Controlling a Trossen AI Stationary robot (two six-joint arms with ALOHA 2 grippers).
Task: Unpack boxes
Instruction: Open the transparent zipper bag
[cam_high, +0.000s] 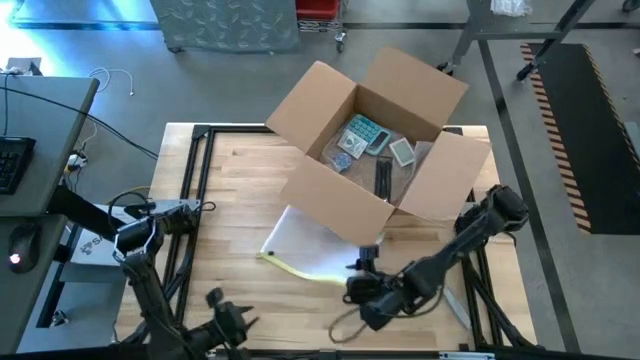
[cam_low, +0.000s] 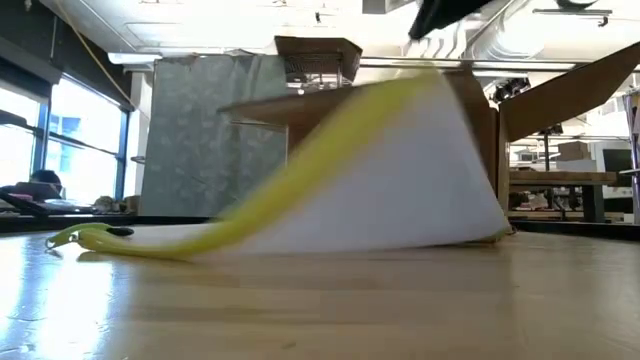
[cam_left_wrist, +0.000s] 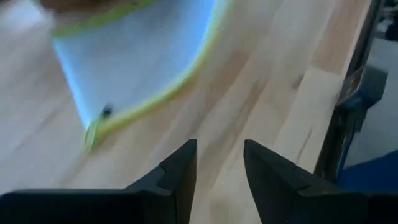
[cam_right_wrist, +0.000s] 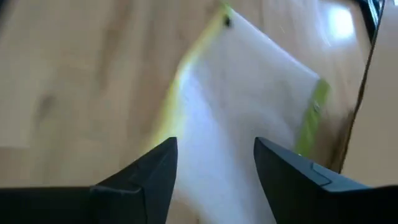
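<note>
The brown cardboard box (cam_high: 370, 130) stands open at the table's far middle, flaps spread, with small items inside. A flat clear sleeve with a yellow edge (cam_high: 310, 245) lies in front of it. Its near edge (cam_low: 130, 243) rises off the wood toward the right and its far part (cam_low: 420, 150) is down by the box. My right gripper (cam_high: 358, 275) hovers open just over the sleeve's near right part (cam_right_wrist: 249, 93). My left gripper (cam_high: 222, 318) is open near the table's front edge, with nothing between its fingers (cam_left_wrist: 180, 174). The sleeve (cam_left_wrist: 137, 56) lies beyond it.
Inside the box lie a teal keypad device (cam_high: 362, 132), a grey one (cam_high: 402, 150) and clear film. Black frame rails (cam_high: 200, 180) border the tabletop. A desk with a keyboard (cam_high: 15, 160) stands off to the left. Bare wood (cam_high: 230, 200) lies left of the sleeve.
</note>
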